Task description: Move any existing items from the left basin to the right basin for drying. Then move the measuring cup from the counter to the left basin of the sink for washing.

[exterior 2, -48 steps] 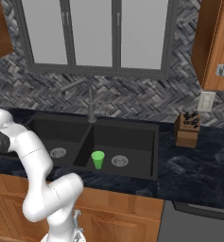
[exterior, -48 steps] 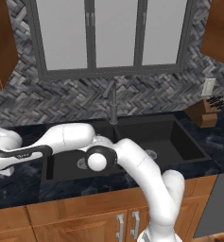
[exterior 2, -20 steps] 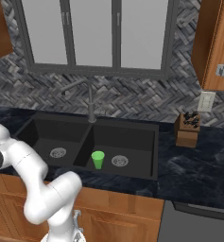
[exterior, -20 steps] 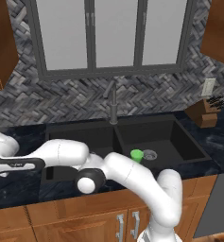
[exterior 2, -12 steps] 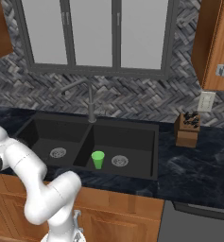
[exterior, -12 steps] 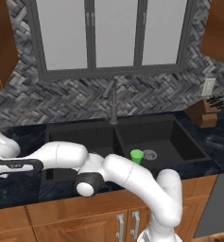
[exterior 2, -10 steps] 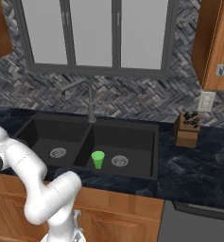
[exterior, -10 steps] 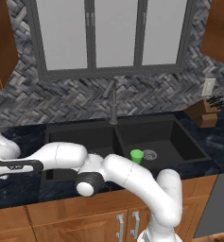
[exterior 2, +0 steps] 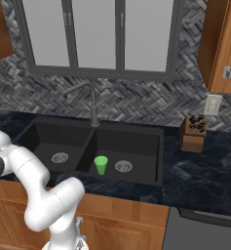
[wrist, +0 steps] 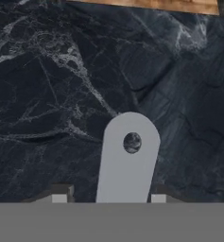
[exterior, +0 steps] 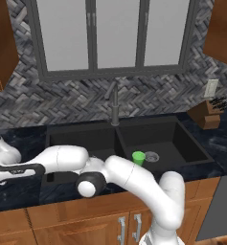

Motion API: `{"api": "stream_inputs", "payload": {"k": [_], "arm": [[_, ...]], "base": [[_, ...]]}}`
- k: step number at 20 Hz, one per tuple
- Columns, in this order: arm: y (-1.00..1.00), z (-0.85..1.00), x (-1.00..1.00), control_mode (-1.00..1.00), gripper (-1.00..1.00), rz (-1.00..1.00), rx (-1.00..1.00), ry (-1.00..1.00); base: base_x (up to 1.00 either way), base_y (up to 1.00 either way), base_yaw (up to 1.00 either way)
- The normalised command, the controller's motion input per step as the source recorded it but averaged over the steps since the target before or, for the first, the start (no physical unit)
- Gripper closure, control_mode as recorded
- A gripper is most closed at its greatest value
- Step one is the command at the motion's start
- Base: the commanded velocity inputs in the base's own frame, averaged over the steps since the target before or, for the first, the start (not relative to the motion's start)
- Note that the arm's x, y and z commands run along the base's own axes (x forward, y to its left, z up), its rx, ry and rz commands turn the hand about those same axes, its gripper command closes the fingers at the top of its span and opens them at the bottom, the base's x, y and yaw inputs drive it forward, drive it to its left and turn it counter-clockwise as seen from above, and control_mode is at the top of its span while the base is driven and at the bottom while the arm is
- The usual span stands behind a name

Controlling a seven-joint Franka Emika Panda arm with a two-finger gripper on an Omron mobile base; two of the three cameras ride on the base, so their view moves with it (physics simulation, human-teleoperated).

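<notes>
Reach has dropped lower over the tabletop [wrist: 47, 85] left of the sink [exterior: 182, 139], end effector [wrist: 106, 197] straddling the measuring cup's handle [wrist: 128, 158], tips apart, not yet clamped. Green tumbler [exterior 2: 101, 164] stands in the right basin [exterior 2: 151, 146]; grab looks imminent.

I count one green tumbler [exterior 2: 101, 164], standing in one of the two basins of a single black sink [exterior 2: 136, 178]. Each basin has one round steel drain [exterior 2: 123, 166], so two drains. One faucet [exterior 2: 92, 105] rises behind the divider. One knife block [exterior 2: 192, 134] sits on the counter [exterior 2: 209, 176]. Below my camera lies one pale grey handle [wrist: 128, 158] with one hole.
</notes>
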Motion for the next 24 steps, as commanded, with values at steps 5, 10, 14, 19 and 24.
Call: {"api": "stream_inputs", "payload": {"k": [5,10,14,19,24], "arm": [[0.0,0.0,0.0,-1.0,1.0,0.0,0.0,0.01],[0.0,0.19,-0.03,-1.0,1.0,0.0,0.0,0.01],[-0.11,0.49,-0.07,-1.0,1.0,0.0,-0.04,0.0],[-0.3,0.58,-0.11,-1.0,1.0,-0.01,-0.04,0.0],[-0.46,0.54,-0.13,-1.0,1.0,-0.02,-0.03,0.01]], "base": [[0.0,0.0,0.0],[0.0,0.0,0.0],[0.0,0.0,0.0],[0.0,0.0,0.0],[0.0,0.0,0.0]]}}
